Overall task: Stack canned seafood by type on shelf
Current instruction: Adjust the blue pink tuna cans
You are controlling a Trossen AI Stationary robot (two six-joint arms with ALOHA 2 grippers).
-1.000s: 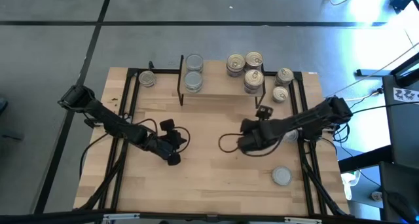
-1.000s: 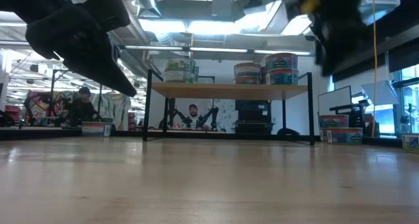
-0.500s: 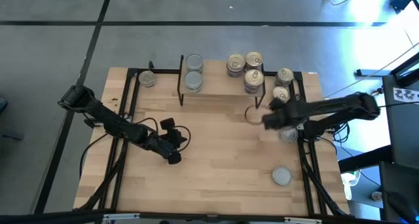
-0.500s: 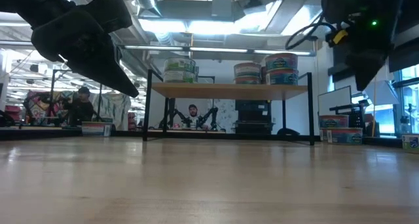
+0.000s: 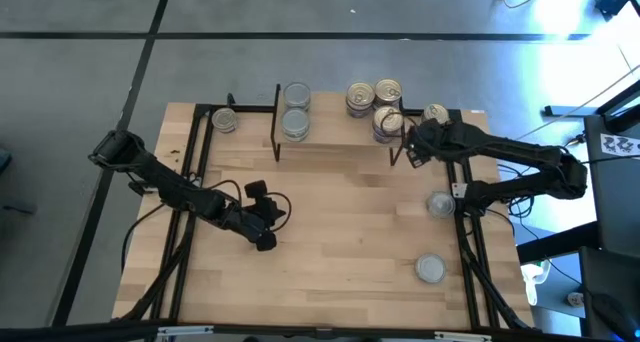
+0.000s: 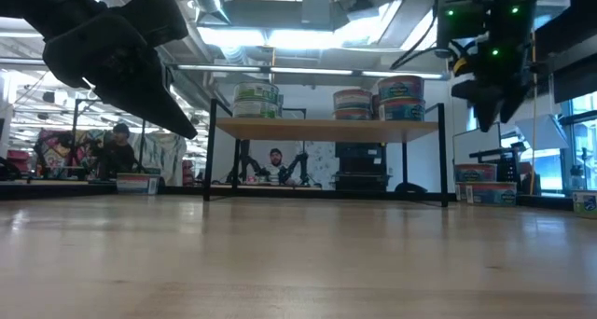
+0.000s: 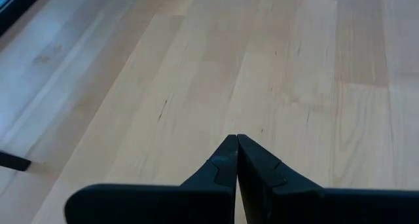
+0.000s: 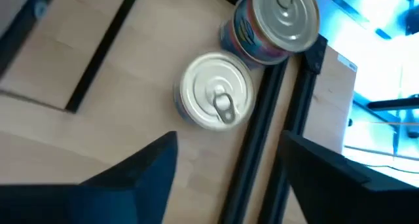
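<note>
Fingers of the right tool (image 8: 222, 178) are spread wide above a small round silver tin (image 8: 217, 91). Nothing is held. The left tool (image 7: 236, 160) is clenched empty over the pale wooden surface (image 7: 294, 67).

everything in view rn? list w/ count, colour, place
shelf: one, light wood on black legs, back middle of the table
left shelf cans: two lids showing, silver-grey, shelf's left end
right shelf cans: three lids showing, metal, shelf's right end
lone can: one, metal lid, on the table left of the shelf
side cans: two, silver lids, on the table right of the shelf
front cans: two, silver-grey, near the table's right edge
table: one, light wood
people: two, in the room behind
left hand: dark, shut, over the table's left middle
right hand: dark, open, above the side cans
</note>
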